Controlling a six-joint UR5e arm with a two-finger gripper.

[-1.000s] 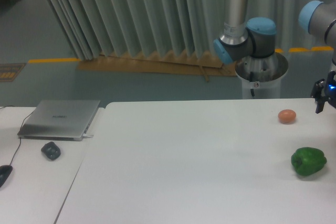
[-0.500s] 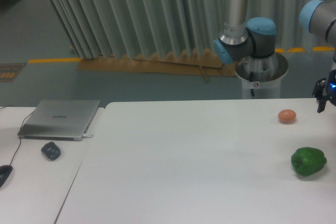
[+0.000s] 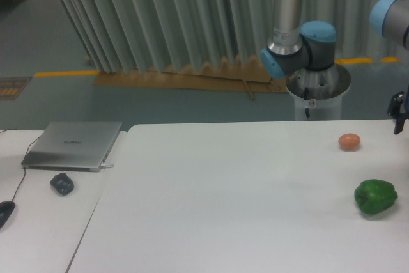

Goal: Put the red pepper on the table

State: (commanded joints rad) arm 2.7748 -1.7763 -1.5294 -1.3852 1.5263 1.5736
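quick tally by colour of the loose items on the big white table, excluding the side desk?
Green: 1, the green pepper
Orange-brown: 1, the small ball
Red: 0, no red pepper in view
Total: 2

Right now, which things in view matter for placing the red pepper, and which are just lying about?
Part of the job:
- table
- end effector, mostly out of frame at the right edge
- red pepper: not visible

Lying about:
- green pepper
- orange-brown ball
- laptop
- dark lump
- mouse
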